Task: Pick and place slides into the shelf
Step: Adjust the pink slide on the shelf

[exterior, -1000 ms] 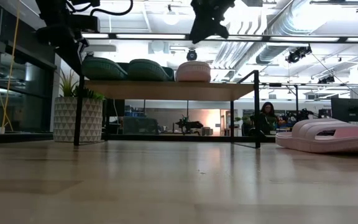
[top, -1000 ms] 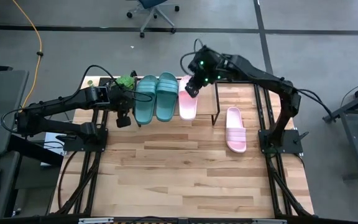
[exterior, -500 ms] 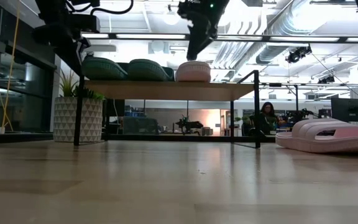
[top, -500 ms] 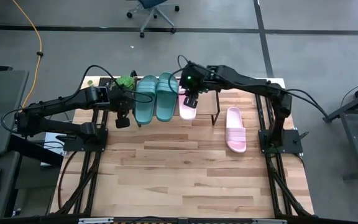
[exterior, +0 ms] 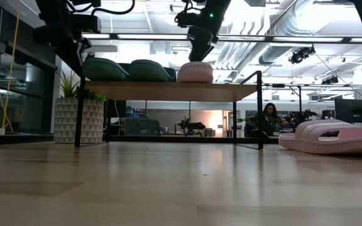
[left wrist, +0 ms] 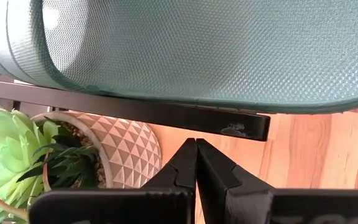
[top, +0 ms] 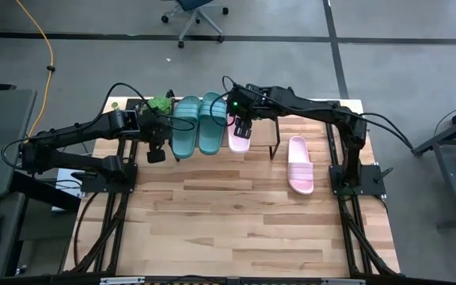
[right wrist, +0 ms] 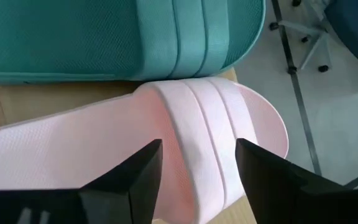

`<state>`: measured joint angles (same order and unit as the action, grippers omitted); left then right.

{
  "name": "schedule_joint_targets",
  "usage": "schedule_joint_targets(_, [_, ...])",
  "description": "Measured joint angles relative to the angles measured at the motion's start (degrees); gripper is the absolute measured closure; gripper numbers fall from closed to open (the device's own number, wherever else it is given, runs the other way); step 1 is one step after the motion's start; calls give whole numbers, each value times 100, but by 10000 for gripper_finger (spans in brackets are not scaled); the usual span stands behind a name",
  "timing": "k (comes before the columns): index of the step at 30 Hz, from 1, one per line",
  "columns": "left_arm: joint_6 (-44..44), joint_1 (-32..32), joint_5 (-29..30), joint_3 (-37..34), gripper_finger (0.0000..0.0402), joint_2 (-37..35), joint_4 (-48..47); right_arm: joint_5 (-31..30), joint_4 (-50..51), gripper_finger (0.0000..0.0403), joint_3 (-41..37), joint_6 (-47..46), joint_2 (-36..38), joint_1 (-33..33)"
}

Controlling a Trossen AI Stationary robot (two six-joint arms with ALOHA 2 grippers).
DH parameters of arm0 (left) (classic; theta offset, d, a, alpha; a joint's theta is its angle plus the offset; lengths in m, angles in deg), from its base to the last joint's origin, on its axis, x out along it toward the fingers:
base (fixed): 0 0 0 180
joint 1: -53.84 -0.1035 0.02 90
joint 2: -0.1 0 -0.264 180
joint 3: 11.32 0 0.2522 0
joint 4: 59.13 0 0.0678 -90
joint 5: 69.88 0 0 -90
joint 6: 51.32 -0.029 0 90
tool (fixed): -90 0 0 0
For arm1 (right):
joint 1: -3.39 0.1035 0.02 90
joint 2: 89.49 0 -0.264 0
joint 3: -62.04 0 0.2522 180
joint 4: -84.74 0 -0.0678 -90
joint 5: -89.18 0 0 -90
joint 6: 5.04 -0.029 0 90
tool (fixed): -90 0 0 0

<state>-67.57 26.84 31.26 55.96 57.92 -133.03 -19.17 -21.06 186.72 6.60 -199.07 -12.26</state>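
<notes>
Overhead, the right hand (top: 241, 127) hangs half open just above the pink slide (top: 239, 136) on the shelf (exterior: 168, 90), its fingers (right wrist: 129, 180) straddling the ribbed strap without pinching it. That pink slide lies against the nearer teal slide (top: 211, 123), with the second teal slide (top: 184, 127) beside it; all three overhang the plank's front edge. The shelf's right part stays bare up to its black end frame (top: 275, 146). A second pink slide (top: 300, 165) rests on the table (top: 236, 214), well apart to the right, with open wood around it. The left hand (top: 156, 150), pressed together, waits at the shelf's left end near a potted plant (top: 161, 103).
</notes>
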Motion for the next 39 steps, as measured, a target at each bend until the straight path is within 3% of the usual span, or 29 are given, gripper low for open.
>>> schedule_joint_targets(14, [0,1,2,0,401,0,4,38,-197,208,0,151,-213,-7])
schedule_joint_targets(24, [2,1,4,0,401,0,2,-415,-159,212,0,146,-369,-7])
schedule_joint_targets(39, [3,1,4,0,401,0,2,-419,-119,320,0,133,-367,-12])
